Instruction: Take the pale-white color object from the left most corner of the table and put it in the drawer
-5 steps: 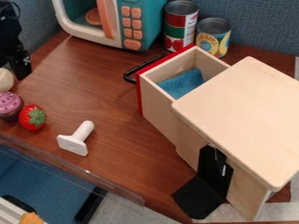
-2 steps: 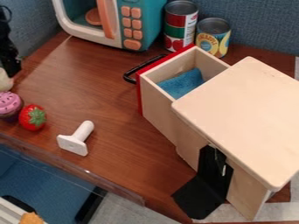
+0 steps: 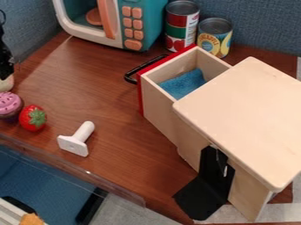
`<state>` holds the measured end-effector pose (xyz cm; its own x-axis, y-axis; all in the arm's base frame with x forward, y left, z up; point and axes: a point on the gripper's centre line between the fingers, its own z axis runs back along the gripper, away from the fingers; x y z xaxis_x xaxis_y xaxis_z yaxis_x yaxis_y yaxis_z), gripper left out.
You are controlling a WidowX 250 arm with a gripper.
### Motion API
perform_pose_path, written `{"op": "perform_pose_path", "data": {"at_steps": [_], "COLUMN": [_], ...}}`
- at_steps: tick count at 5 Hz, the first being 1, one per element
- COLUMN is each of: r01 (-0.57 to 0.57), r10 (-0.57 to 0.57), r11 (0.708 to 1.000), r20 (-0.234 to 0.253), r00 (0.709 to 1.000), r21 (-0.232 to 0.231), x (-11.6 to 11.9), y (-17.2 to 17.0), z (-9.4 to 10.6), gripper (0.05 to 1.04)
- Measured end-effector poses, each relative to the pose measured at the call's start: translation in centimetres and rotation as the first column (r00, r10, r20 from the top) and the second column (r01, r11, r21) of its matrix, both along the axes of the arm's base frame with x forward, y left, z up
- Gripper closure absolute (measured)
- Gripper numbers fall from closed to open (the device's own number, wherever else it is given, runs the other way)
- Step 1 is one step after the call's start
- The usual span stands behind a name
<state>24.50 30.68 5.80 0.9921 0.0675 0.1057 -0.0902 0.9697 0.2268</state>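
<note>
At the left edge of the frame, a little above mid-height, sits the pale-white object [image 3: 6, 83], rounded and partly cut off by the edge. The black gripper [image 3: 6, 72] hangs right over it and hides its upper part; whether the jaws are spread, pressed together or pinching it, I cannot tell. Just below the object is a toy cupcake [image 3: 9, 105] with bumpy pink frosting dotted with dark specks, and beside that a glossy red strawberry [image 3: 31, 119] with a green leafy cap. To their right, in the lower left, a smooth white piece [image 3: 74, 143] lies on its side, a round stem joined to a flat square base. All rest on a brown wood-grain table [image 3: 88, 92]. Right of centre stands a pale, smooth wooden cabinet [image 3: 247, 118] with a rounded-corner top; its drawer [image 3: 159, 105] is pulled out toward the upper left, with a red front, a curved black handle [image 3: 138, 71] and a soft, fuzzy-looking blue cloth [image 3: 183, 83] inside. Behind the drawer are two metal cans [image 3: 181, 26] with ridged rims, and at the top left a teal-and-white toy microwave [image 3: 144, 22] with raised orange buttons.
</note>
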Motion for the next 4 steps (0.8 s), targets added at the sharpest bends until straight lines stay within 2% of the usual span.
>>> {"op": "perform_pose_path", "data": {"at_steps": [1, 2, 3, 4], "r01": [0.003, -0.001, -0.005, -0.014], "r10": [-0.003, 0.001, 0.004, 0.014], "r11": [1.0, 1.0, 1.0, 1.0], "r20": [-0.024, -0.021, -0.059, -0.058], "r00": [1.0, 1.0, 0.998, 0.998], "r21": [-0.007, -0.003, -0.017, -0.005], "x": [-0.3, -0.3, -0.6, -0.6], "y": [-0.1, 0.0, 0.0, 0.3], "z": [-1.4, -1.7, -3.6, -3.8], "gripper": [0.083, 0.083, 0.133, 0.215]}}
